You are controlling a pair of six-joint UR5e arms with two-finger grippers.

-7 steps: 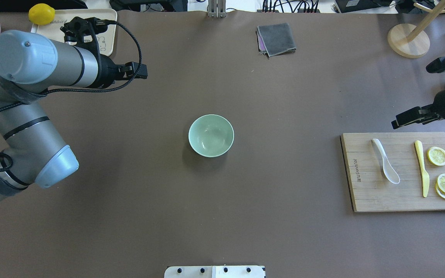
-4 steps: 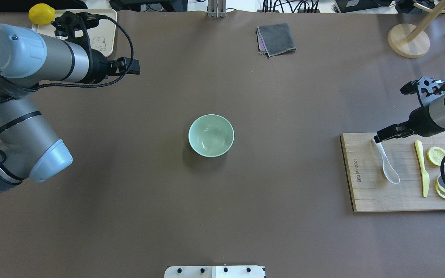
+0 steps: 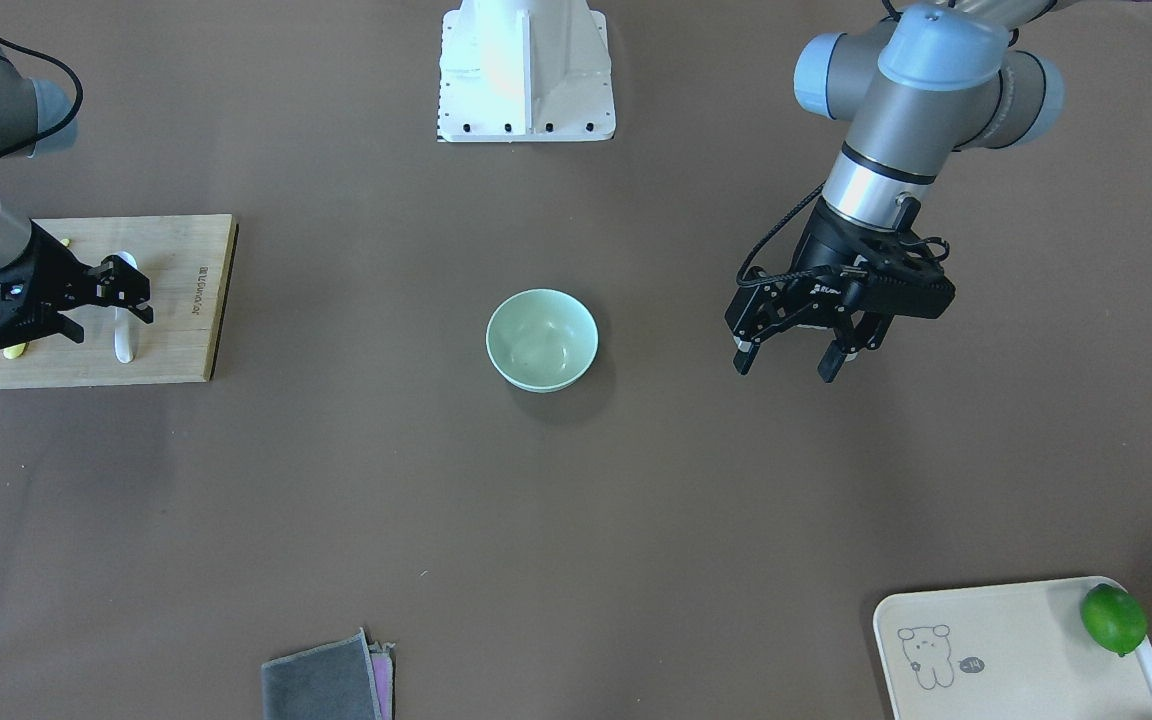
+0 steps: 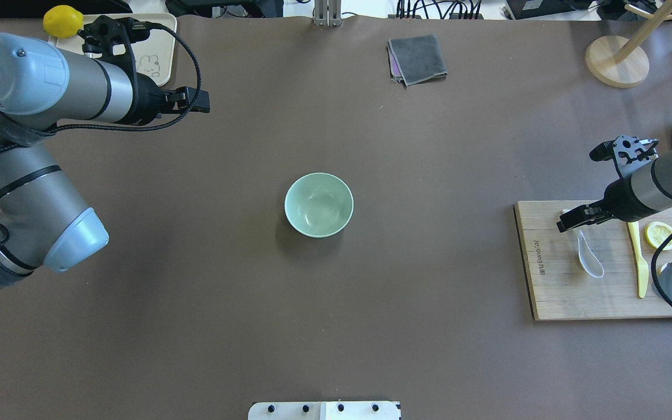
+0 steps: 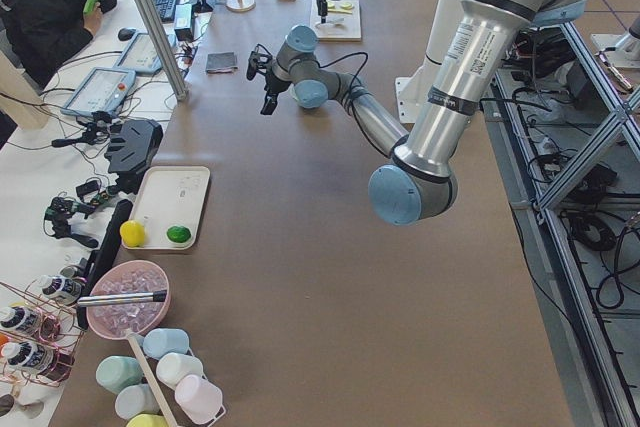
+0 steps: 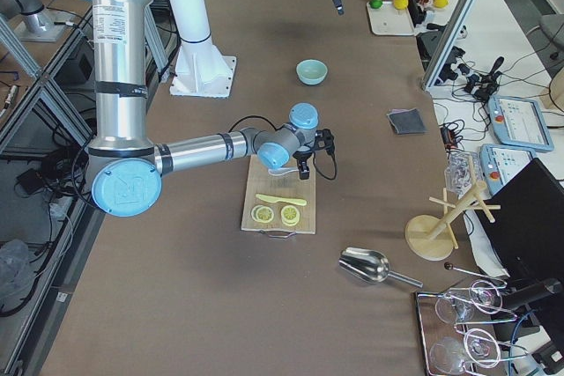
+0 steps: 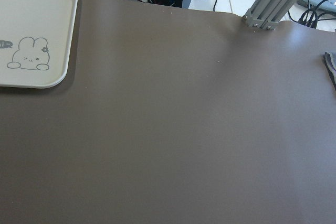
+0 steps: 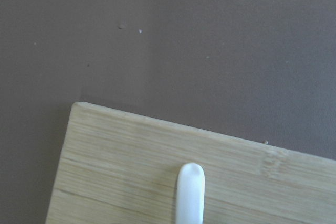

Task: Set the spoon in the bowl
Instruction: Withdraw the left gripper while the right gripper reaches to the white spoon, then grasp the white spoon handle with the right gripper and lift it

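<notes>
Brown matting covered the surface (image 4: pixel 429 326), an operator's desk (image 5: pixel 50 177) alongside. I saw the spoon (image 4: pixel 590 263) flat on the bamboo cutting board (image 4: pixel 552 291), handle beneath the spread right jaws; left jaws spread too.

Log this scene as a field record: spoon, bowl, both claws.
spoon: lying on the cutting board, beside the yellow knife
bowl: upright, empty, apart from the board
right claw: open, over the spoon's handle end
left claw: open, empty, off to the bowl's side
status: spoon not yet in bowl
</notes>
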